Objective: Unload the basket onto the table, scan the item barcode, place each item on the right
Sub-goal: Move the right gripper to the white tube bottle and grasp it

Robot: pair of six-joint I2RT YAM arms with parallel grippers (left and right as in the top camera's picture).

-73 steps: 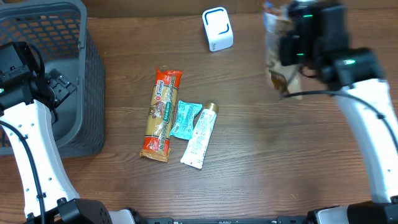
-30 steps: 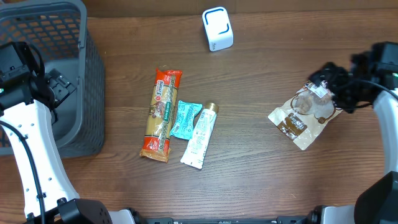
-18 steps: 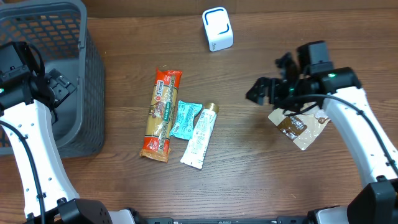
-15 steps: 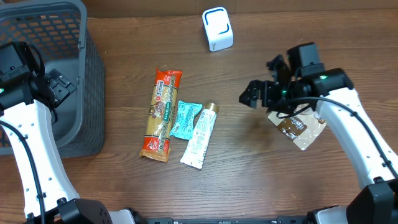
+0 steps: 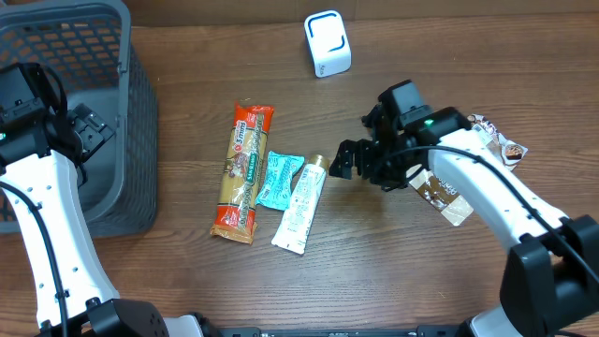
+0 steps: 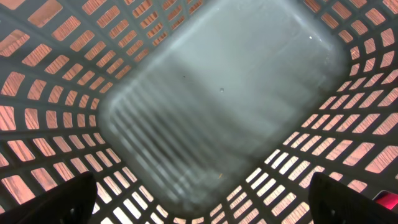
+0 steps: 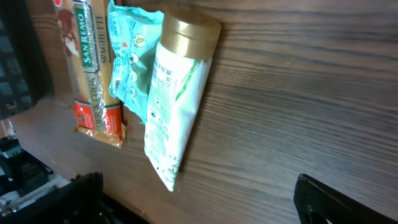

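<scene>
Gold-capped tube (image 5: 302, 206), seemingly lying flat

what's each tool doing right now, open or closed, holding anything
Left tool: open, empty, over the basket.
Right tool: open, empty, by the tube.

We see the table (image 5: 393, 271) as dark matt wood with open grain; the tube (image 5: 301, 208) is smooth white plastic, faintly glossy, its cap (image 7: 189, 32) shiny gold; just left of the tube, the teal sachet (image 5: 279, 178) is crinkled glossy film; the spaghetti packet (image 5: 243, 173), further left of the tube, is shiny film; the basket (image 5: 140, 140) is matt grey plastic mesh.
</scene>
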